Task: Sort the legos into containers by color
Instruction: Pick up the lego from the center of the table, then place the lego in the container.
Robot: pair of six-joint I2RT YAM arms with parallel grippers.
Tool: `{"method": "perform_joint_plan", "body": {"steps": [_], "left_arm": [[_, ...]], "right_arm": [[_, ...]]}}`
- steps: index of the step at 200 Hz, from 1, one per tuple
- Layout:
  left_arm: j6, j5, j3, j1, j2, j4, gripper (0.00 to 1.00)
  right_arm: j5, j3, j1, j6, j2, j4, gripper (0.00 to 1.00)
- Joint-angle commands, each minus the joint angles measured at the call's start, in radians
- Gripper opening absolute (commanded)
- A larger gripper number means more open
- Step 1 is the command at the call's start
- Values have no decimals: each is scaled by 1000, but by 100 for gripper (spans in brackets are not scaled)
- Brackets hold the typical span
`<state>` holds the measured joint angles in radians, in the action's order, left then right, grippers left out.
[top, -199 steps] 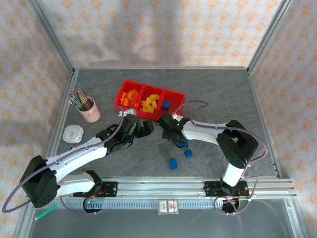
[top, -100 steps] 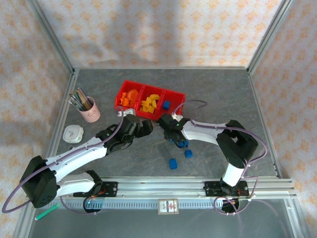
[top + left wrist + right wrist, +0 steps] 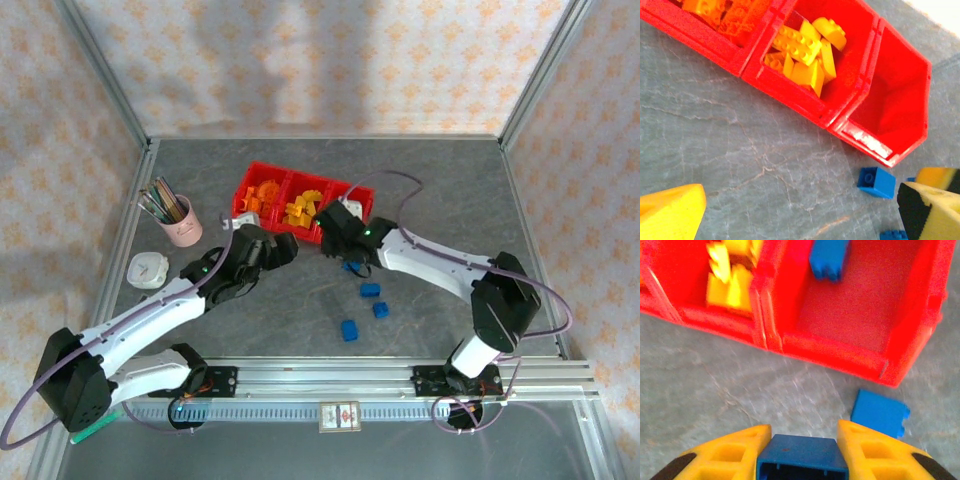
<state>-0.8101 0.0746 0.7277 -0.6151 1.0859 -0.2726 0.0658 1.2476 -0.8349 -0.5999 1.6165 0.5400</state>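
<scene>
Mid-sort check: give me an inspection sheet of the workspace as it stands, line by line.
Surface: grey table, no spills seen.
Job's things: red bins; orange bricks in the left bin, yellow bricks in the middle, one blue brick in the right; loose blue bricks on the table.
Clutter: pink cup with pens, white round object, green item at the near left.
Grippers: left gripper open, empty; right gripper shut on the held blue brick.
Cables: purple cables loop off both arms, no snag seen.
Surroundings: fabric walls, aluminium frame.
</scene>
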Motion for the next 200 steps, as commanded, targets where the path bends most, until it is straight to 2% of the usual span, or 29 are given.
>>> {"method": "perform_joint_plan", "body": {"steps": [1, 42, 124, 200], "left_arm": [[45, -12, 60, 31, -9, -20, 99], [75, -29, 122, 64, 52, 10, 99], [80, -55, 151, 95, 135, 64, 100], [90, -58, 154, 110, 138, 61, 99]], "right_arm": [[60, 78, 63, 89, 40, 34, 24], [37, 220, 157, 190, 184, -12, 25], [28, 465, 228, 264, 462, -28, 26], [-2, 543, 252, 276, 508, -32, 44]]}}
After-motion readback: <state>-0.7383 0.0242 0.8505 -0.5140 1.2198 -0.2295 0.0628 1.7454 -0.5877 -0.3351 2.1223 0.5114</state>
